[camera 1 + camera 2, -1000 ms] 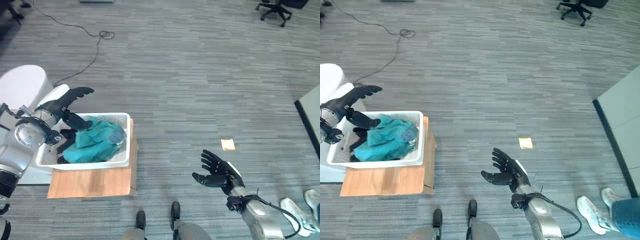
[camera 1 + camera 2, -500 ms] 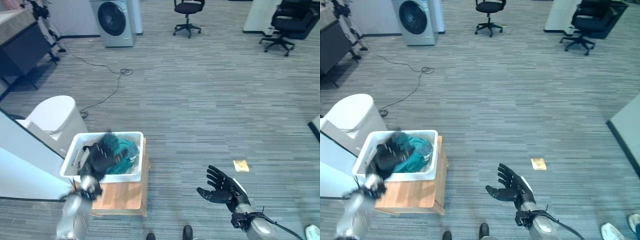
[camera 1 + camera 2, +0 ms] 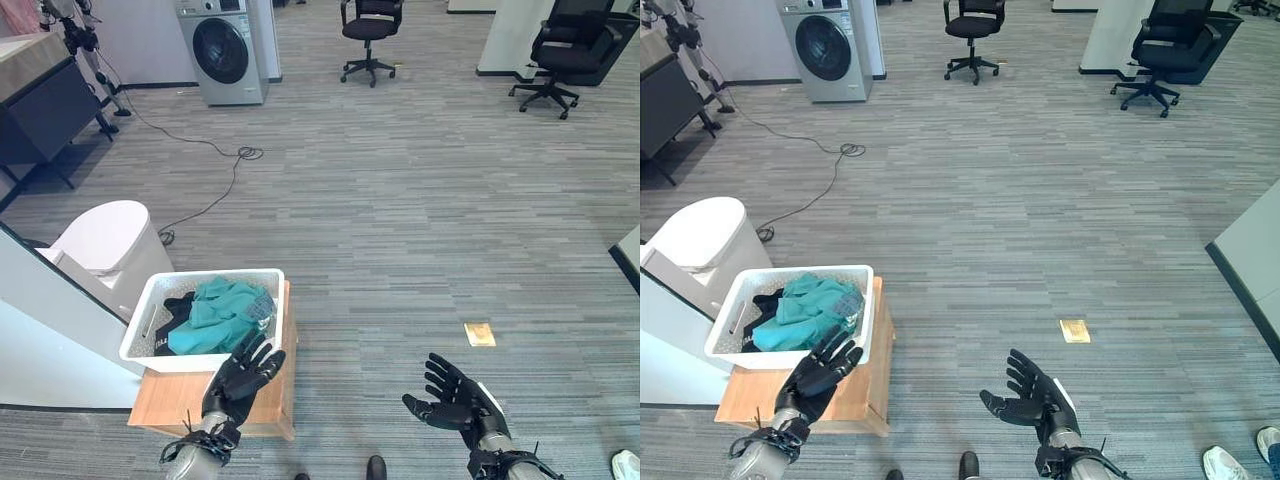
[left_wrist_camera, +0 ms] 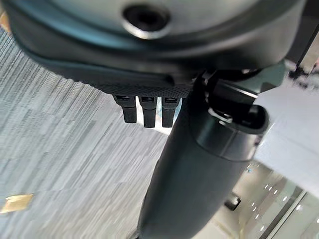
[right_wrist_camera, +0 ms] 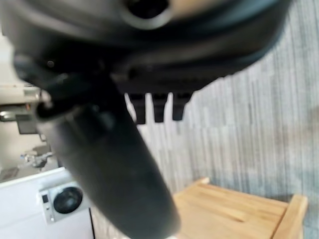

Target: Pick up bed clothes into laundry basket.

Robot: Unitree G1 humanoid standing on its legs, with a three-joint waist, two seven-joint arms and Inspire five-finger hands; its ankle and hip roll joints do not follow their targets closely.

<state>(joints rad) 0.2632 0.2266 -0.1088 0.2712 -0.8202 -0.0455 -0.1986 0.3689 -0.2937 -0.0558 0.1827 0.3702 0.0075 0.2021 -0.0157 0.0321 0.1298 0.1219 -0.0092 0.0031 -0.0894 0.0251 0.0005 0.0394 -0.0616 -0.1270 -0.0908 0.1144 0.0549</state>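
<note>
Withdrawn from white plastic laundry basket (image 3: 273,318), left robot hand (image 3: 240,378) spread empty just before it, teal bed clothes (image 3: 220,316) inside, right robot hand (image 3: 453,404) splayed.

Probably an office-like lab: grey carpet (image 3: 420,200), office chairs (image 3: 368,30), washing machine (image 3: 222,50).

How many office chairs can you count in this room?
2: one office chair at the far middle beside the washing machine, another office chair at the far right. More may stand outside the view.
</note>
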